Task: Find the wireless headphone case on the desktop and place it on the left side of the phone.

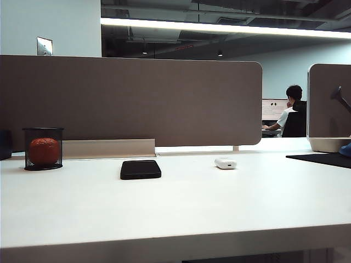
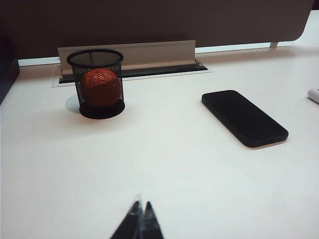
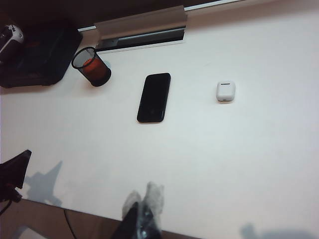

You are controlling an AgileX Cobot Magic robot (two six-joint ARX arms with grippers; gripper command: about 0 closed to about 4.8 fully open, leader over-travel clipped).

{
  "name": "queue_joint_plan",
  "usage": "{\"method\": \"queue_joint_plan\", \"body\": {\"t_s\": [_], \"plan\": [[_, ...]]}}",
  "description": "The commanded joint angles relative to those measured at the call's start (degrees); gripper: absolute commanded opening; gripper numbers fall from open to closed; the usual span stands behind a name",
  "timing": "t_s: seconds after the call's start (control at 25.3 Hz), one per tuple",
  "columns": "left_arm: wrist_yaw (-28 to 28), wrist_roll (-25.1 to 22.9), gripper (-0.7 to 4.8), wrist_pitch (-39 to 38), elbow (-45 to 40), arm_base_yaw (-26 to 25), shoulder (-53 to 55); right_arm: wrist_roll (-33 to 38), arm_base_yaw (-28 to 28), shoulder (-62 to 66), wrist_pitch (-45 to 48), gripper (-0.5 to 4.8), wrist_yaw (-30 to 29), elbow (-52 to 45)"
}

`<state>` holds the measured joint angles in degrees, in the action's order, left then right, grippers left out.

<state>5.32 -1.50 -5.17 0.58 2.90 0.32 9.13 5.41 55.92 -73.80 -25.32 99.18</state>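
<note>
Our right gripper (image 3: pixel 143 211) hung pinched shut and empty, high above the desktop (image 3: pixel 259 149). Our left gripper (image 2: pixel 141 219) looked shut and empty too. We saw the wireless headphone case (image 3: pixel 226 91) lying right of the phone (image 3: pixel 154 97), well apart. We guessed it was light, hard and slippery, best pinched across its flat sides.

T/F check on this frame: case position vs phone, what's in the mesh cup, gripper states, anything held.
1. The wireless headphone case lies right of the phone in the exterior view. True.
2. The case touches the phone. False: bare desktop separates them.
3. The mesh cup holds an orange ball. True.
4. The right gripper holds the case. False: it is shut on nothing, high above the desk's near edge.
5. The left gripper is open wide. False: its fingertips are together.
</note>
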Motion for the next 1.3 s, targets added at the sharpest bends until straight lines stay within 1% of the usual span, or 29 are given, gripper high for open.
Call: {"method": "queue_joint_plan", "body": {"t_s": [0.04,0.36,0.63,0.75,0.91,1.03,1.22,1.3], "plan": [[-0.11,0.0,-0.05,0.57,0.13,-0.11,0.04,-0.17,0.09,1.77,-1.57,-0.09,-0.26,3.69],[-0.13,-0.02,-0.05,0.55,0.11,-0.11,0.04,-0.15,0.09,4.11,-1.4,-0.09,-0.31,4.83],[-0.11,0.0,-0.05,0.55,0.11,-0.11,0.04,-0.15,0.11,9.33,-0.63,-0.09,-0.35,4.83],[-0.11,0.0,-0.05,0.55,0.11,-0.11,0.04,-0.15,0.11,10.64,1.92,-0.09,-0.33,4.76],[-0.11,0.0,-0.05,0.55,0.11,-0.11,0.07,-0.17,0.13,12.59,8.79,-0.09,-0.33,4.66],[-0.11,0.0,-0.05,0.55,0.11,-0.11,0.07,-1.57,0.37,13.53,11.52,0.04,-0.31,4.28],[-0.09,0.0,-0.05,0.55,0.13,-0.11,0.04,-3.41,3.39,13.68,14.95,0.03,0.13,0.44],[-0.09,0.0,-0.05,0.55,0.11,-0.11,0.04,-4.09,4.52,13.66,16.9,0.04,2.8,-2.27]]}}
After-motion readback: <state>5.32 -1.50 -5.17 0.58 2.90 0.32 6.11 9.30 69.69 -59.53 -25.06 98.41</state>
